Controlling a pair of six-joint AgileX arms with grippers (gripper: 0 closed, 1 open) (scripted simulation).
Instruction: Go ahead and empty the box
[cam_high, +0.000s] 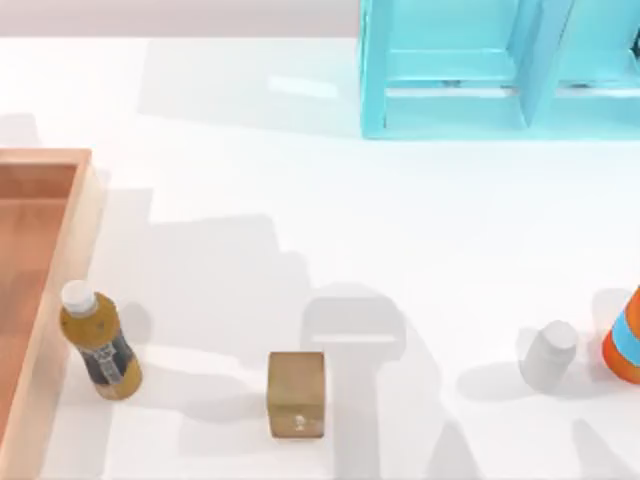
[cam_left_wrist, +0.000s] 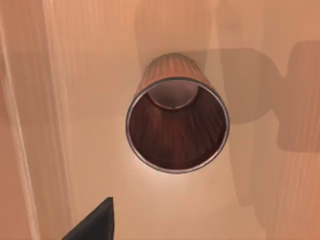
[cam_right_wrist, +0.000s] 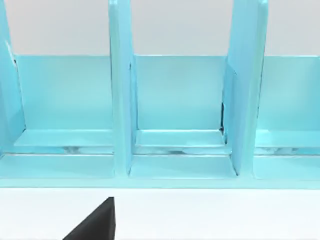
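- Box (cam_high: 40, 300) sits at the worktop's left edge; a brown cup (cam_left_wrist: 175, 125) stands inside.
- Our left hand (cam_left_wrist: 95, 222) hovers above the cup; finger spread: cannot tell.
- Step, we judge: approach. Next: descend, grip the rim.

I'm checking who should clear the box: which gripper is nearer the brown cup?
Left. The left gripper hangs right above the brown cup in the box; the right gripper faces the cyan shelf unit.

I count: one box (cam_high: 45, 290) | one cup (cam_left_wrist: 176, 125) inside it | one amber bottle (cam_high: 98, 343) | one tan cube (cam_high: 296, 394) | one white jar (cam_high: 550, 355) | one orange container (cam_high: 625, 340) | one cyan shelf unit (cam_high: 480, 70)
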